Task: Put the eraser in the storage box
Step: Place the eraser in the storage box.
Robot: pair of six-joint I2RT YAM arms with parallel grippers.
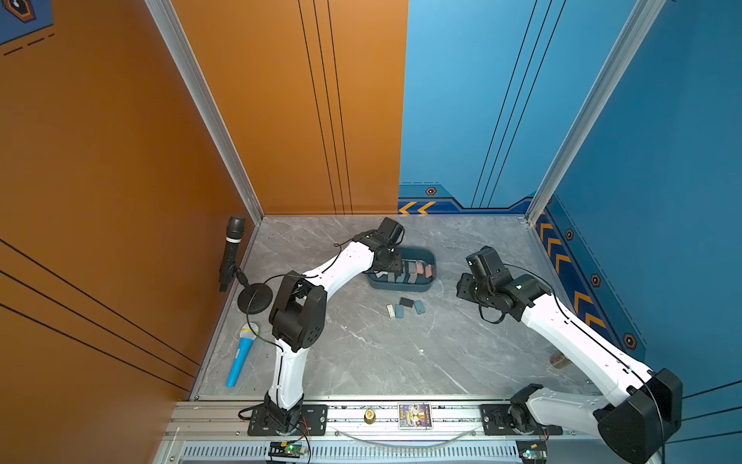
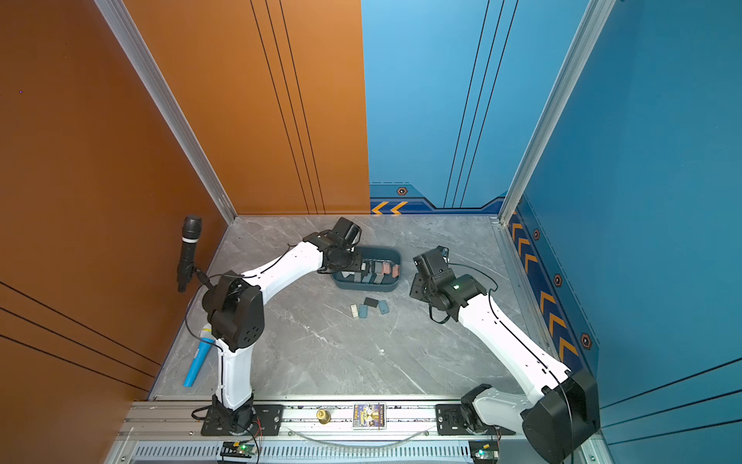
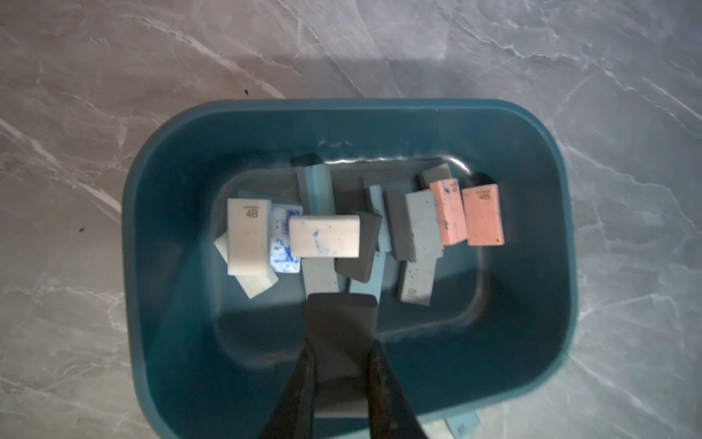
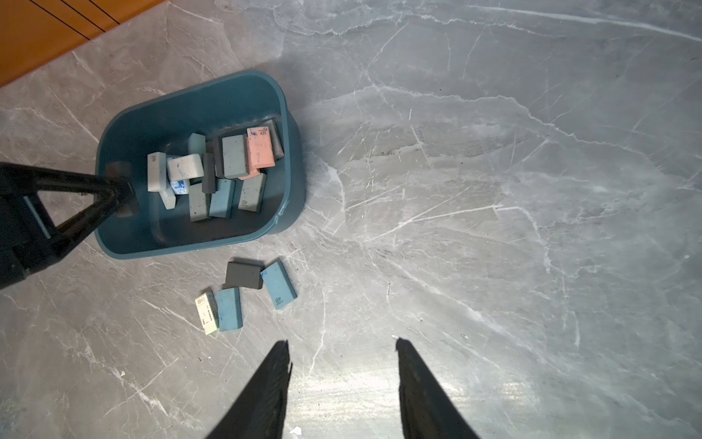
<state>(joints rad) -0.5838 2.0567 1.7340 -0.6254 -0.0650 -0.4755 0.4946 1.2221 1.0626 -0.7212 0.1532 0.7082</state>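
Left gripper (image 3: 340, 342): clamped on a dark grey eraser (image 3: 342, 315), a finger pressed to each long side, poised over the box.
Eraser: between the left gripper's fingers with its free end jutting past their tips, inside the box's outline at the end nearest the left arm; whether it touches the floor of the box cannot be told.
Box (image 3: 163, 182): teal, set on the table (image 3: 114, 57), towards the back middle in both top views (image 1: 401, 286) (image 2: 367, 286).
Pile (image 3: 414, 224): white, blue, grey and pink erasers heaped in the box, just beyond the held eraser's end.
Right gripper (image 4: 340, 344): fingers apart, holding nothing, above bare table, well apart from the box.
Loose erasers (image 4: 243, 275): four on the table just outside the box's front wall, one black, two blue and one cream, to the left of the right gripper.
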